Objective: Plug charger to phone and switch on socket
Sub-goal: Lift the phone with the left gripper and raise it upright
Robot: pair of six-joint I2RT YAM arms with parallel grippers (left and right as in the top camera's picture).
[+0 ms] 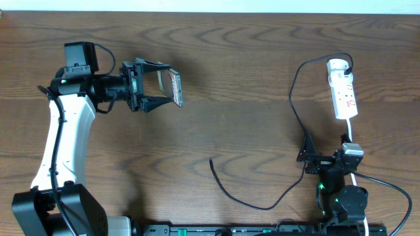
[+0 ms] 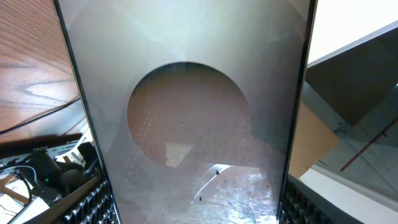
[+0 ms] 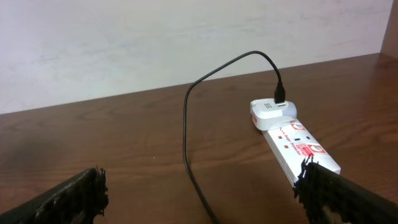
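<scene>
My left gripper (image 1: 157,87) is shut on the phone (image 1: 175,88), a flat dark slab held on edge above the table at the upper left. In the left wrist view the phone's glossy face (image 2: 186,124) fills the frame between the two fingers. The white socket (image 1: 343,89) lies at the far right with a white adapter in its far end; it also shows in the right wrist view (image 3: 295,142). The black charger cable (image 1: 296,111) runs from that adapter down to a free plug tip (image 1: 211,159) on the table. My right gripper (image 1: 308,159) is open and empty, with the cable (image 3: 186,130) running on the table below its fingers.
A thick white cord (image 1: 387,187) leaves the socket toward the front right edge. The wooden table (image 1: 236,78) ends at a pale wall behind.
</scene>
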